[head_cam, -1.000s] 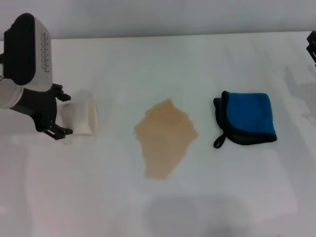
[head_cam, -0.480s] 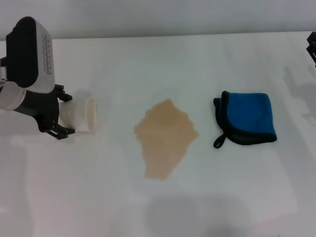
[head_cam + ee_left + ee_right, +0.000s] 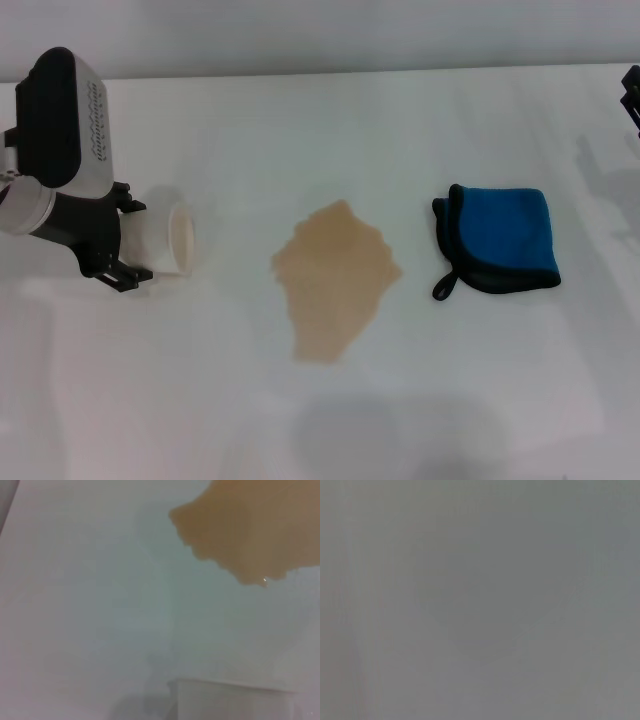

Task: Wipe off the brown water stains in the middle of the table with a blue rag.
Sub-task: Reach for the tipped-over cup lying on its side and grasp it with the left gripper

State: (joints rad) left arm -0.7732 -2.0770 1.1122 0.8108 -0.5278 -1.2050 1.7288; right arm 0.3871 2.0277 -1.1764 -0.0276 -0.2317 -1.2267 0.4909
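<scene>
The brown water stains lie as one jagged tan patch in the middle of the white table; they also show in the left wrist view. The blue rag lies folded to the right of the patch, with its black loop toward the patch. My left gripper is at the left, open around a cream paper cup that lies on its side with its mouth toward the stain. The cup's rim shows in the left wrist view. My right gripper is at the far right edge, away from the rag.
The right wrist view shows only a plain grey surface. The table's far edge meets a grey wall. Bare white tabletop lies in front of the stain and the rag.
My left gripper has moved down slightly at the cup. The stain, the rag and the right arm have not moved.
</scene>
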